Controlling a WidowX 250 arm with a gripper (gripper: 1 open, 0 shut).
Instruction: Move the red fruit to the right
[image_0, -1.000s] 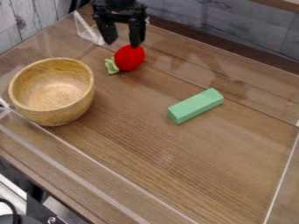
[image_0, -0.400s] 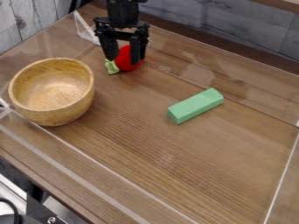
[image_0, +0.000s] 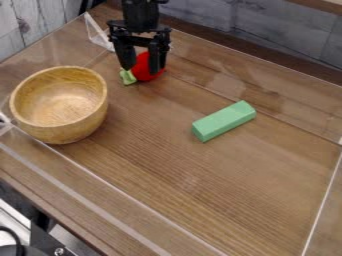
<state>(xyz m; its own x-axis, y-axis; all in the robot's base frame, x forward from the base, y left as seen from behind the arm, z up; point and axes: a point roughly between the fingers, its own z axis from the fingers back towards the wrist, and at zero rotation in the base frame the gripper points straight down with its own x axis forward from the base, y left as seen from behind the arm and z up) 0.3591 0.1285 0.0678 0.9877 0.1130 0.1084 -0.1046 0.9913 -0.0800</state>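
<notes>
"Where is the toy strawberry (image_0: 147, 68)?"

"Near the top of the frame, left of centre, on the brown wooden tabletop (image_0: 174, 170). It's the glossy red thing with the green leafy cap (image_0: 128, 76) pointing toward the left."

"And the black gripper (image_0: 140, 50)?"

"Right there at the top, coming down over it. Its two fingers reach to the fruit, one toward the left side and one toward the right, and they hide part of the red."

"Are they clamped on it?"

"I can't tell. The fingers stand apart with red showing between them, but whether both press on the fruit is too small to make out."

"What's that round thing at the left?"

"A wooden bowl (image_0: 59, 104), light tan, upright, near the left edge. It sits below and to the left of the fruit, apart from it."

"Anything on the other side?"

"A green rectangular block (image_0: 223, 120), right of centre, lying at a slant with its upper end toward the right. It's well apart from both the bowl and the fruit."

"And the bottom left corner?"

"Some dark cables or hardware (image_0: 27, 235), just beyond the table's edge."
</notes>
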